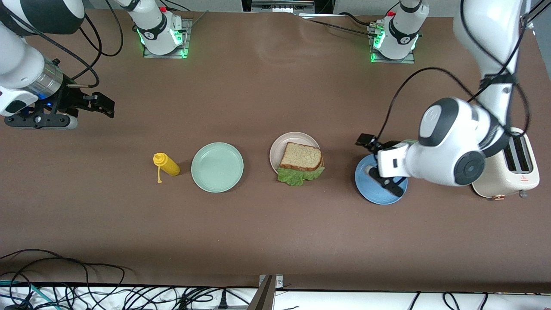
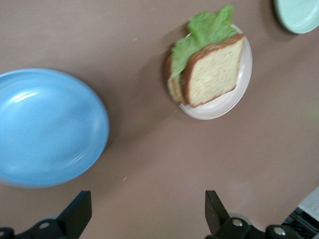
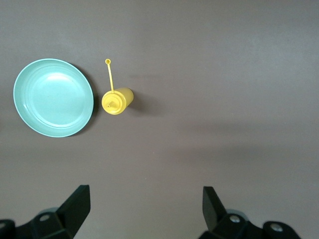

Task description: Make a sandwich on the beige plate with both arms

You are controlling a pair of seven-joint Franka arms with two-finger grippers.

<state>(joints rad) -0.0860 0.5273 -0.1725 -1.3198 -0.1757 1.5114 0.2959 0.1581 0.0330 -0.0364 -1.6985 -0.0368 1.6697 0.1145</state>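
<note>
The sandwich (image 1: 301, 157), two brown bread slices with a green lettuce leaf sticking out at the camera side, lies on the beige plate (image 1: 280, 145) in the middle of the table. The left wrist view shows the sandwich (image 2: 212, 74) on the beige plate (image 2: 238, 97) too. My left gripper (image 1: 379, 164) hangs open and empty over the blue plate (image 1: 373, 194); in its own view the left gripper (image 2: 148, 214) stands over bare table beside the blue plate (image 2: 47, 127). My right gripper (image 1: 107, 107) is open and empty, up over the right arm's end of the table, and its own view shows the right gripper (image 3: 147, 211) wide apart.
A mint green plate (image 1: 217, 167) (image 3: 53, 97) lies beside the beige plate, toward the right arm's end. A yellow squeeze bottle (image 1: 166, 164) (image 3: 117, 99) stands upright next to it. A cream toaster (image 1: 516, 170) stands at the left arm's end. Cables run along the table's near edge.
</note>
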